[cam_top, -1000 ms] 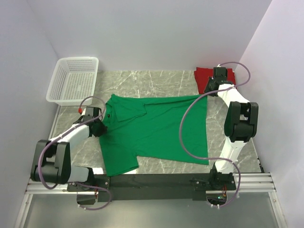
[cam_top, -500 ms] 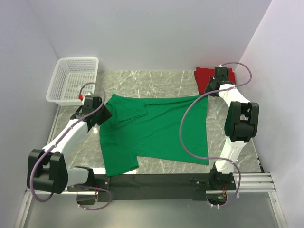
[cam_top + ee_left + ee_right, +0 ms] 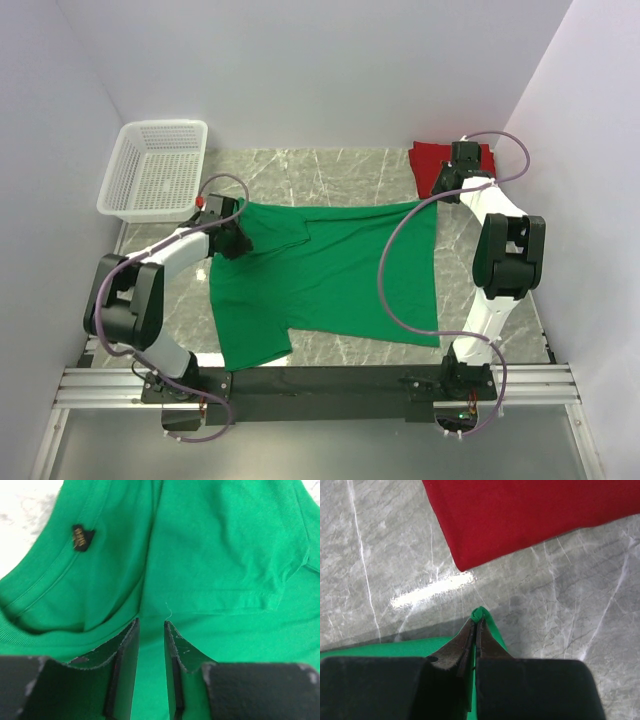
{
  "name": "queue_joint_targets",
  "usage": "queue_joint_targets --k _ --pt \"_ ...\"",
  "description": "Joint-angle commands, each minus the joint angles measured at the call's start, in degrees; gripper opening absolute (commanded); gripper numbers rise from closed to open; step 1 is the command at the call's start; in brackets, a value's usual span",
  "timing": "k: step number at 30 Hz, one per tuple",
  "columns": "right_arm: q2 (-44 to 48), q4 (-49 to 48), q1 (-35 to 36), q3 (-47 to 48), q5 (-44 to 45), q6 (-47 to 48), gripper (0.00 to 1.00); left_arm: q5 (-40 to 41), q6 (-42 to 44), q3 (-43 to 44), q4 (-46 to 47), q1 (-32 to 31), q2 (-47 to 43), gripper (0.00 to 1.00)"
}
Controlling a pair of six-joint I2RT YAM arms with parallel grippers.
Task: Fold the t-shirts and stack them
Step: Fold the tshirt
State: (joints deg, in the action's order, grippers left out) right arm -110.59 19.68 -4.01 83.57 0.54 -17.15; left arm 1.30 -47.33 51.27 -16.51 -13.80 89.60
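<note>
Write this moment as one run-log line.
left gripper: slightly open at green t-shirt collar | right gripper: shut on green t-shirt corner | red t-shirt: apart, far right

The green t-shirt (image 3: 330, 280) lies spread flat, red t-shirt (image 3: 428, 160) folded beyond.

Grey marble-pattern desk (image 3: 330, 170) enclosed by plain pale walls (image 3: 330, 70) at back, left and right; even lighting, apparently overhead, one bright glare streak (image 3: 432, 589) on the glossy surface at far right.

t-shirts 2 (green t-shirt (image 3: 330, 275), red t-shirt (image 3: 428, 162)) | basket (image 3: 165, 124) 1
</note>
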Motion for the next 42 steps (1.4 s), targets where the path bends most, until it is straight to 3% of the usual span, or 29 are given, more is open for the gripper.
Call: queue_joint_targets --k 1,17,24,33,42 --pt "1.07 -2.1 -0.47 1.77 0.08 -0.61 0.0 -0.25 1.36 3.05 2.63 -0.79 1.71 0.32" --pt "0.02 -2.1 -0.47 2.3 -0.36 -0.7 0.0 1.95 2.77 4.9 2.89 -1.31 7.87 0.31" --pt "-0.42 -1.76 -0.47 3.0 -0.36 -0.61 0.0 3.18 3.47 6.74 1.75 -1.4 6.99 0.01" --pt "-0.77 0.7 -0.47 4.76 -1.15 -1.05 0.0 6.69 7.33 16.4 -3.52 -1.31 4.09 0.01" --pt "-3.67 6.59 -0.56 8.8 -2.29 -1.75 0.0 4.94 11.03 26.78 -6.78 0.44 3.04 0.01"
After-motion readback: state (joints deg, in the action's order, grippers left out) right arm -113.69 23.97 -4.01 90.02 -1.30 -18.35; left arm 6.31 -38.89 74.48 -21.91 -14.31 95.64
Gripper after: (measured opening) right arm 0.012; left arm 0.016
